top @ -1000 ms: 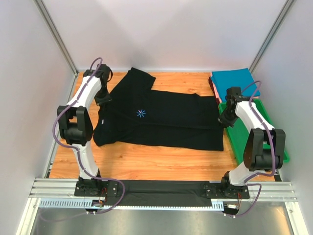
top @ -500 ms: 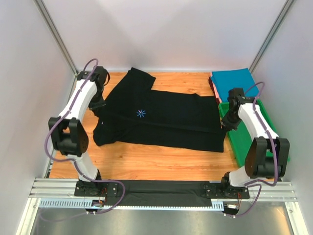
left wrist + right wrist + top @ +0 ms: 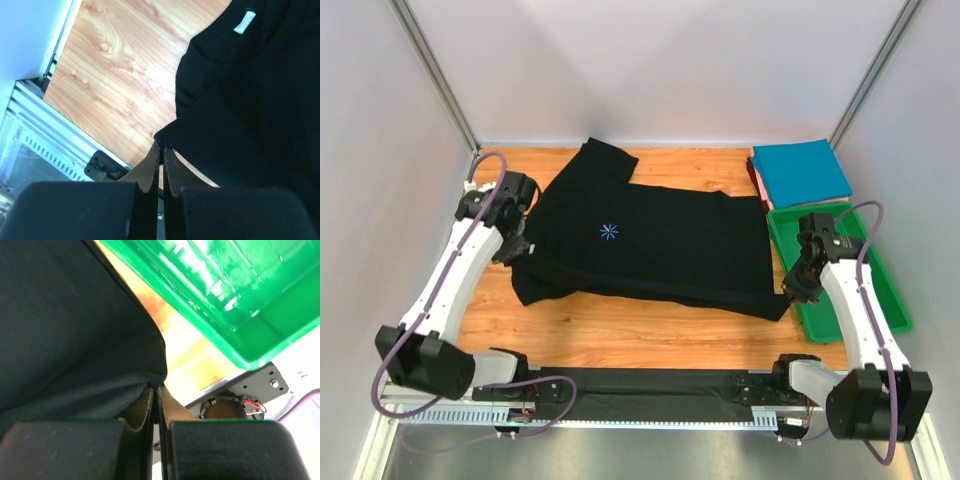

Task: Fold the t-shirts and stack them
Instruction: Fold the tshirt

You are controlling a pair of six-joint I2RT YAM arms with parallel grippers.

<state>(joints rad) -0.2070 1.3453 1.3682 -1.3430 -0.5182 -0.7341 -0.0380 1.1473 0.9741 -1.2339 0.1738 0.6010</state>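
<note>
With the black t-shirt [image 3: 660, 235] lying across the middle of the table [image 3: 620, 335], the left gripper [image 3: 161, 149] pinches a corner at its collar end and the right gripper [image 3: 154, 390] pinches its hem corner beside the green tray [image 3: 215, 295], both by thin bites, so uneven pulling could slip a corner free and skew the fold.

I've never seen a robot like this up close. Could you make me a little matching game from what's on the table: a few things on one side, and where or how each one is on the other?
Things:
1. black t-shirt
2. teal-blue t-shirt
3. green tray
4. left gripper

Place or state:
A. folded, in the far right corner
B. shut on a corner of the black t-shirt
C. spread over the middle of the table
D. along the right edge, just nearer than the teal-blue t-shirt

Pairs: 1-C, 2-A, 3-D, 4-B
</note>
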